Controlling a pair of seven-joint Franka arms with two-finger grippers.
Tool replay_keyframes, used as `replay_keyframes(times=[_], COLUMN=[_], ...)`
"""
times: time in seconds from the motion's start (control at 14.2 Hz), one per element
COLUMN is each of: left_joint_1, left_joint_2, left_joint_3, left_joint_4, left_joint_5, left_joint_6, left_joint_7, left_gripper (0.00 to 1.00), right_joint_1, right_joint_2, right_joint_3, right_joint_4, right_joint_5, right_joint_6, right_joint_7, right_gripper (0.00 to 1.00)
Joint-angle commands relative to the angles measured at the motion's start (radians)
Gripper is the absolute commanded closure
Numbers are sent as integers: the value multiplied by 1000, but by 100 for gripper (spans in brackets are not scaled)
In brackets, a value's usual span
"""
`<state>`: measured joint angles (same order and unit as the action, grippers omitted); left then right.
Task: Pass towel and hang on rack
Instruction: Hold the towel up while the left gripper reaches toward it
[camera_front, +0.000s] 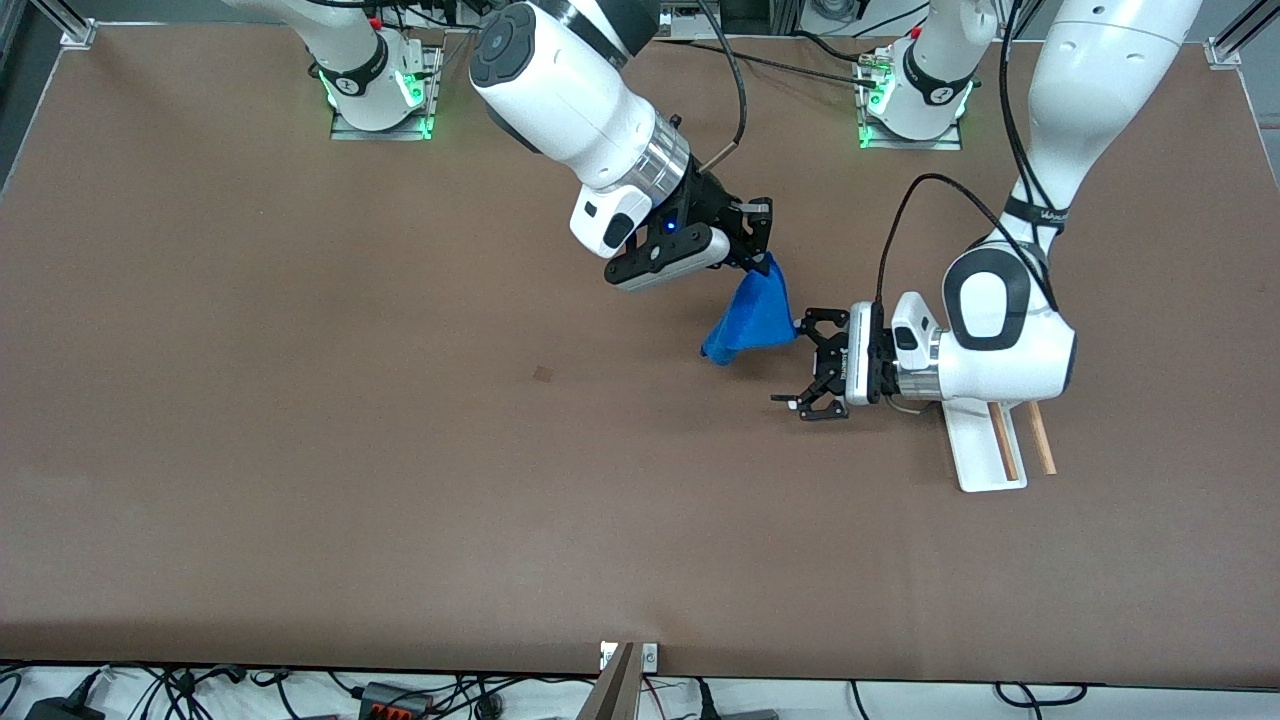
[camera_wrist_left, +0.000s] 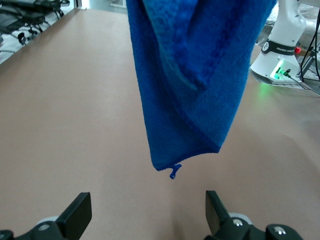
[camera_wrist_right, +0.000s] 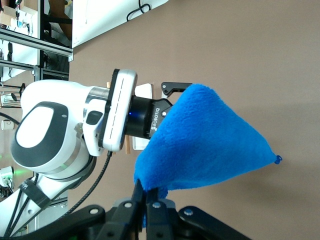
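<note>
The right gripper (camera_front: 752, 243) pinches the towel (camera_front: 750, 318) by its upper corner over the middle of the table (camera_front: 300, 400), so the cloth hangs free as a loose drape, its small loop (camera_wrist_left: 173, 172) dangling at the lowest corner. Just beside that drape the left gripper (camera_front: 812, 362) hovers level with its fingers spread wide, seemingly placed to receive the towel. The rack (camera_front: 985, 445) stands partly under the left arm's wrist, bare.

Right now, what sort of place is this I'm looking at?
Most likely a robotics lab: two arms bolted to a bare brown table, aluminium framing and loose cables at its edges. The right gripper holds a blue towel before the open left gripper.
</note>
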<state>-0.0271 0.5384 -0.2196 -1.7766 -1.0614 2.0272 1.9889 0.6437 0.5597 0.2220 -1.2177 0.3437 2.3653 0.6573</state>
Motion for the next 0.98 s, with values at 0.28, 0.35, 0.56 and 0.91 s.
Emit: replay_keyframes(times=[0.28,0.35,0.56,0.91], left_joint_1=[-24,-11,-2,15], left_joint_2=[-11,-9,-29,-34], left_joint_3=[-23,-45,-61,-61], left_joint_4=[-55,-60,-90,-112], left_joint_5=[-141,-143,-154,-236], left_joint_6=[-11,-15,-25,-58], left_joint_7=[120,128,154,283], left_gripper=[0,0,3,59], right_joint_1=[7,8,5,5], right_joint_2=[8,8,8,8], right_joint_3=[-3,-3,-3,-4], right_joint_4=[18,18,18,17], right_joint_5=[3,5,3,1], right_joint_6=[0,-1,0,-1], right_joint_7=[10,12,10,10], right_gripper=[100,100,100,100])
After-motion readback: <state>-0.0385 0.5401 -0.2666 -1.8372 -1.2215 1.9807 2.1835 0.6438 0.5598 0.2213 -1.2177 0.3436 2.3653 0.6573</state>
